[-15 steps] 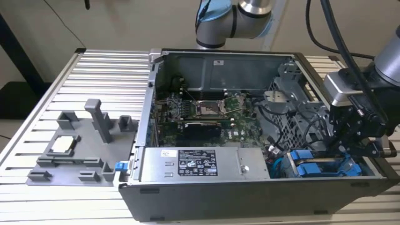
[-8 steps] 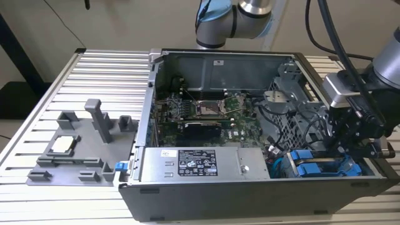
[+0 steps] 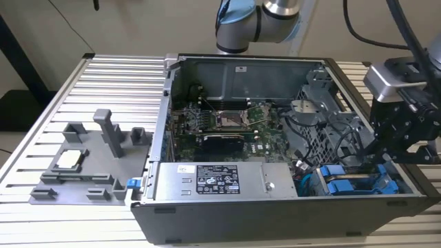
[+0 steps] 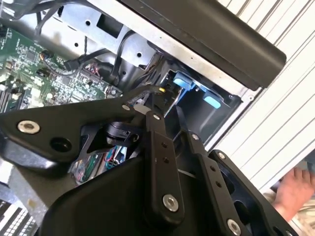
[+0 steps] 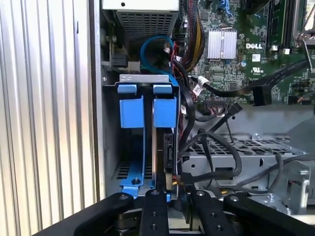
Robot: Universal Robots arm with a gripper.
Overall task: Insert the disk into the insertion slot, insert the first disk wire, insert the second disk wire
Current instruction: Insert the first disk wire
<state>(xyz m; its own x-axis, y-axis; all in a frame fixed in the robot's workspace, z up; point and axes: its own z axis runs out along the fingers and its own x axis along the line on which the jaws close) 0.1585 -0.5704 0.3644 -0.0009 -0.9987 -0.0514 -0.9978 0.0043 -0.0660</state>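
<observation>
A slatted aluminium desk (image 3: 117,77) carries a big open black computer case (image 3: 276,217) lying on its side. On the exterior view's left, a grey plastic fixture tray (image 3: 82,170) sits just beside it. The silver-and-blue robot arm (image 3: 255,23) rises behind the case. Inside lie a green motherboard (image 3: 227,121) and a grey power-supply box with a black-and-white sticker (image 3: 217,181).

In the case corner on the exterior view's right stands the grey sheet-metal drive cage whose narrow bay is the insertion slot (image 5: 142,77). The silver-grey disk in its bright blue carrier bracket (image 5: 165,110) sits edge-on inside that slot, next to a second blue carrier (image 5: 132,110) in the neighbouring bay.

The black gripper (image 5: 177,194) reaches into this corner at the disk's near edge. Its fingers are drawn close together, apparently pinching a small black wire plug (image 5: 173,183) with yellow and red leads that touches the disk. In the second wrist view a person's hand (image 4: 293,189) shows past the edge of the desk.
</observation>
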